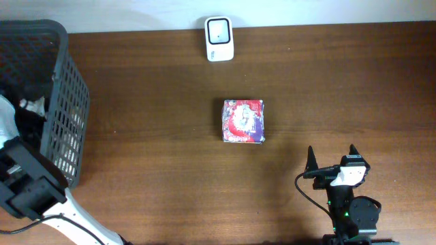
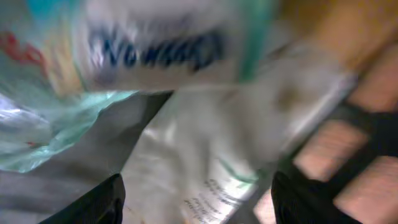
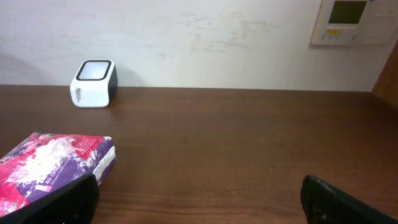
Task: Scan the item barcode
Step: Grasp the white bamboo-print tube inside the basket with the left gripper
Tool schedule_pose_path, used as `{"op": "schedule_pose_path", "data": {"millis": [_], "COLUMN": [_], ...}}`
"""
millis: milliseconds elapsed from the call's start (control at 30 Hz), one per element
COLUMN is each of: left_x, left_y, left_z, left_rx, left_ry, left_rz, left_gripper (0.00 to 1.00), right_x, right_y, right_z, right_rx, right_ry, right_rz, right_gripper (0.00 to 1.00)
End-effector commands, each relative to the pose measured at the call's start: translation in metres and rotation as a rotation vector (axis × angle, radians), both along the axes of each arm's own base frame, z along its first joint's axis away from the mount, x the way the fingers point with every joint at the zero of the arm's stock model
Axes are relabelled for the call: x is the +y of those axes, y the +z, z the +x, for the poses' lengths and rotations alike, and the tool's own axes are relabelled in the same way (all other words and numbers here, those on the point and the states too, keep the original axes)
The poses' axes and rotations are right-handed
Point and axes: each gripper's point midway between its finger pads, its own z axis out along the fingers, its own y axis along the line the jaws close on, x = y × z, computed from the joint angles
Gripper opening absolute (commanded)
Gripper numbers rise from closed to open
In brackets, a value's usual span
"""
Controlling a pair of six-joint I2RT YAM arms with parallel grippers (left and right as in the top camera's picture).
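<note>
Box (image 1: pixel 243 122), red-purple-white print, flat on table (image 1: pixel 170 82), right gripper (image 1: pixel 331 151) wide open, empty, left gripper (image 2: pixel 198 190) parted over packets (image 2: pixel 205 143).

The overhead camera looks straight down on the worktop (image 1: pixel 150 102). The right wrist camera sits low at the near edge, facing level toward the back wall (image 3: pixel 199 43). Both views share the scanner (image 1: pixel 219 39) and packet (image 1: pixel 243 121). The left wrist camera is pressed close to blurred wrappers (image 2: pixel 205 155) in the basket (image 1: pixel 65 116).

Overhead & R-wrist views sharp, evenly lit; L-wrist view badly blurred, dim at bottom.
</note>
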Motion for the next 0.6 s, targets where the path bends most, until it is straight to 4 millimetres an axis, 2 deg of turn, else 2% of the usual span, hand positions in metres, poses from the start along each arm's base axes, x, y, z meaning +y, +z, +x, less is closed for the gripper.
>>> {"op": "schedule_pose_path", "data": {"millis": [0, 100, 133, 167, 267, 300, 333, 367, 400, 467, 500, 567], "left_x": [0.003, 0.003, 0.003, 0.003, 0.005, 0.007, 0.006, 0.005, 0.004, -0.003, -0.003, 0.002], "left_y": [-0.026, -0.041, -0.044, -0.048, -0.047, -0.046, -0.038, -0.032, -0.020, 0.027, 0.050, 0.100], "left_z": [-0.022, -0.022, -0.022, -0.022, -0.019, -0.017, -0.012, -0.009, 0.000, 0.029, 0.040, 0.057], "left_rx": [0.098, 0.086, 0.083, 0.080, 0.077, 0.076, 0.062, 0.048, 0.016, -0.115, -0.170, -0.276], "left_ry": [-0.034, -0.033, -0.032, -0.032, 0.018, 0.042, 0.049, 0.051, 0.055, 0.064, 0.064, 0.056], "left_rz": [0.043, 0.051, 0.053, 0.056, 0.065, 0.068, 0.057, 0.044, 0.022, -0.054, -0.067, -0.037], "left_gripper": [0.71, 0.70, 0.66, 0.54, 0.39, 0.30, 0.25, 0.25, 0.24, 0.22, 0.16, 0.15], "right_x": [-0.002, -0.002, -0.002, -0.002, -0.002, -0.002, -0.002, -0.002, -0.002, -0.002, -0.002, -0.002], "right_y": [-0.003, -0.003, -0.003, -0.003, -0.003, -0.003, -0.003, -0.003, -0.003, -0.003, -0.003, -0.003], "right_z": [0.000, 0.000, 0.000, 0.000, 0.000, 0.000, 0.000, 0.000, 0.000, 0.000, 0.000, 0.000], "right_rx": [0.004, 0.004, 0.004, 0.004, 0.004, 0.004, 0.004, 0.004, 0.004, 0.004, 0.004, 0.004], "right_ry": [-0.008, -0.008, -0.008, -0.008, -0.008, -0.008, -0.008, -0.008, -0.008, -0.008, -0.008, -0.008], "right_rz": [-0.003, -0.003, -0.003, -0.003, -0.003, -0.003, -0.003, -0.003, -0.003, -0.003, -0.003, -0.003], "right_gripper": [0.99, 0.99, 0.99, 0.99, 0.98, 0.98, 0.99, 0.99, 0.98, 0.98, 0.99, 0.99]}}
